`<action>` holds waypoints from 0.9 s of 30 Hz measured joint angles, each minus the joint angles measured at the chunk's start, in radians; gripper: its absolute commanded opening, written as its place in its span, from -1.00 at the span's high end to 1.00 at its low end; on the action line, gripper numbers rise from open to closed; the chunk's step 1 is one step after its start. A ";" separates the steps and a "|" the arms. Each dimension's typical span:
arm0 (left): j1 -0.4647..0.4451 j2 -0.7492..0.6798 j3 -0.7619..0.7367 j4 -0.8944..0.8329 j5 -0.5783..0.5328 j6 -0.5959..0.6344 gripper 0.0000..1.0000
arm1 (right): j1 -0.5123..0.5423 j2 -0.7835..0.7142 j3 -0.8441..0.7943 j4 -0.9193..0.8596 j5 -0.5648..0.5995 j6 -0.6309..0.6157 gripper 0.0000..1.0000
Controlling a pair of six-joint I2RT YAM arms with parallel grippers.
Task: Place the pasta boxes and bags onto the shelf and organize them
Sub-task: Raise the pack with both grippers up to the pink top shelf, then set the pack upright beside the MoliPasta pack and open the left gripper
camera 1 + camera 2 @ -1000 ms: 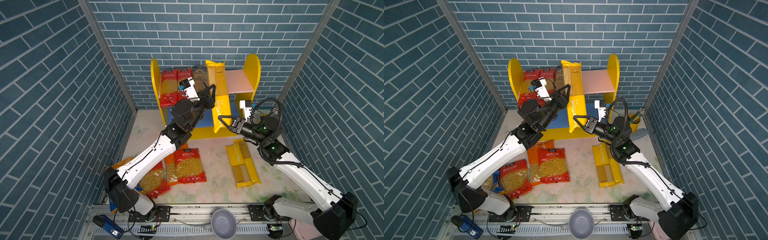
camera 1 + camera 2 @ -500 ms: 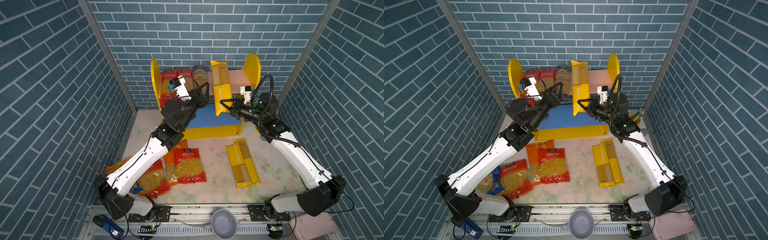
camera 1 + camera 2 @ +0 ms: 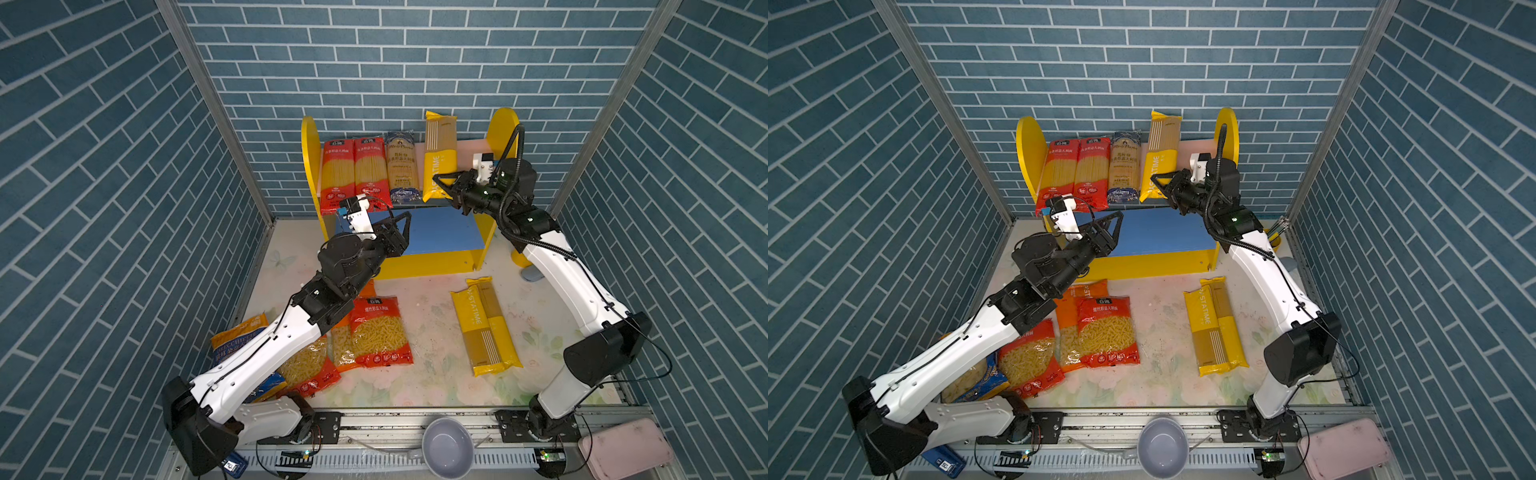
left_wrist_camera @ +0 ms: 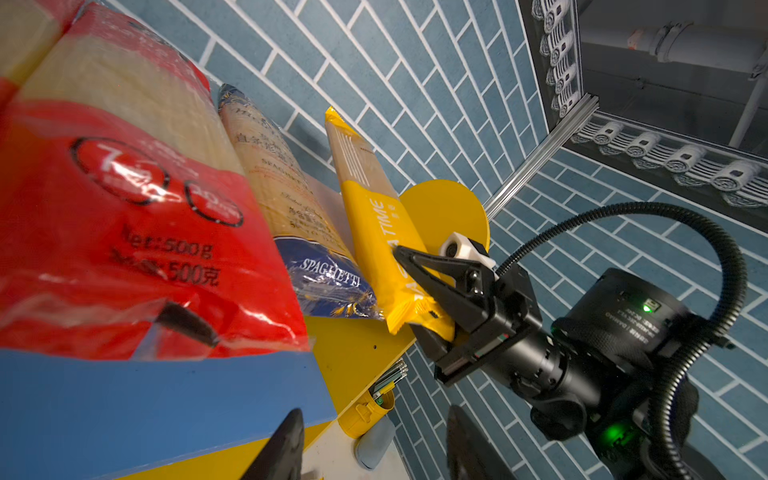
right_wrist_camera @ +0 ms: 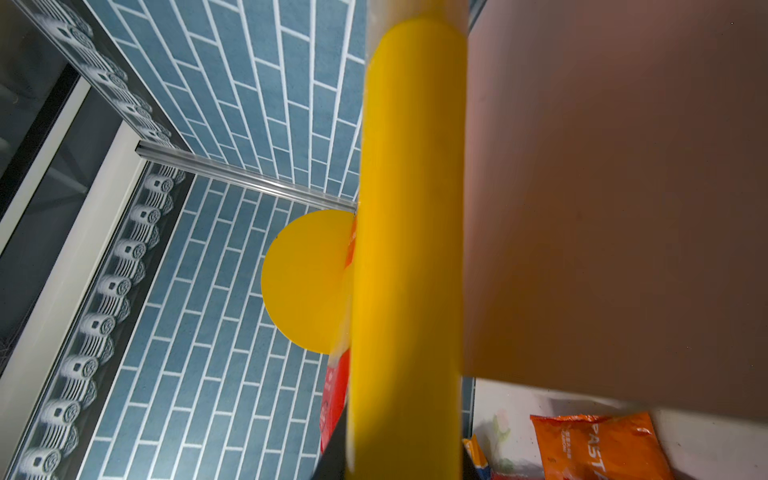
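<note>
On the pink upper board of the shelf [image 3: 473, 153] stand two red spaghetti packs [image 3: 352, 172], a dark-blue pack [image 3: 401, 170] and a yellow spaghetti pack [image 3: 439, 153] [image 3: 1160, 153] [image 4: 374, 232] [image 5: 407, 249]. My right gripper [image 3: 442, 185] [image 3: 1158, 183] [image 5: 403, 465] is shut on the yellow pack's lower end. My left gripper [image 3: 405, 230] [image 3: 1116, 230] [image 4: 374, 453] hangs open and empty in front of the blue lower board [image 3: 440, 232]. On the table lie two yellow spaghetti packs [image 3: 484, 328], red short-pasta bags [image 3: 380, 332], an orange bag [image 3: 343, 345] and a blue-orange bag [image 3: 237, 338].
A yellow pen cup [image 3: 519, 257] [image 4: 365, 409] and a grey object [image 3: 532, 274] sit beside the shelf's right panel. At the front rail are a grey bowl [image 3: 446, 446] and a pink tray [image 3: 623, 446]. Brick-patterned walls close in three sides.
The yellow pack rose from in front of the shelf onto the upper board beside the dark-blue pack, carried by my right gripper. My left gripper let go, opened and drew back downward.
</note>
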 measured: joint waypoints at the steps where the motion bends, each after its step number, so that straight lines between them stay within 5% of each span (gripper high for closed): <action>1: -0.001 -0.010 -0.008 0.000 -0.004 0.000 -0.11 | 0.000 0.021 0.030 -0.011 0.003 0.001 0.91; 23: -0.006 -0.061 -0.068 0.014 -0.030 -0.023 -0.11 | -0.002 0.183 0.366 -0.354 -0.106 0.021 1.00; 27: -0.011 -0.058 -0.069 0.019 -0.029 -0.026 -0.11 | -0.004 0.195 0.372 -0.356 -0.121 0.011 0.68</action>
